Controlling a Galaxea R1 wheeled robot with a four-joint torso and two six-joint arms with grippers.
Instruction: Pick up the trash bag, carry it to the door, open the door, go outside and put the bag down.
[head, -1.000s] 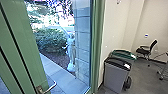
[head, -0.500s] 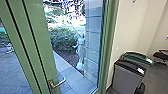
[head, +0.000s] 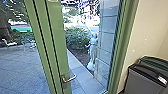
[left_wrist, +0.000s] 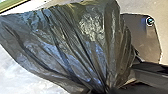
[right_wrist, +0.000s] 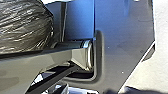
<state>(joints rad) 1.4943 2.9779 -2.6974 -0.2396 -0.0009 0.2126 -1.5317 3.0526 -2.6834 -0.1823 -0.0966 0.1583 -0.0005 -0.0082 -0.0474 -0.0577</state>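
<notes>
The door's green upright (head: 58, 37) stands near the middle of the head view, its metal handle (head: 68, 79) jutting toward the right. Between that upright and the green frame (head: 126, 42) at right, a pale walkway (head: 82, 75) runs outside; I cannot tell whether glass fills this span. Beyond it are a hedge (head: 77, 41), a statue (head: 92, 51) and a block wall (head: 106, 40) just behind the frame's edge. Wide paving (head: 22, 67) spreads at left. Inside, 2 bins (head: 143, 81) crowd the corner between the frame and the right edge.

The dark trash bag (left_wrist: 70, 45) is at the left gripper (left_wrist: 106, 90), which grips its gathered neck, the plastic fanning out in folds. The right gripper's state I cannot tell.

Compared with 1.0 s ago, the camera has turned left: more paving shows, and the handle and bins appear farther right.
</notes>
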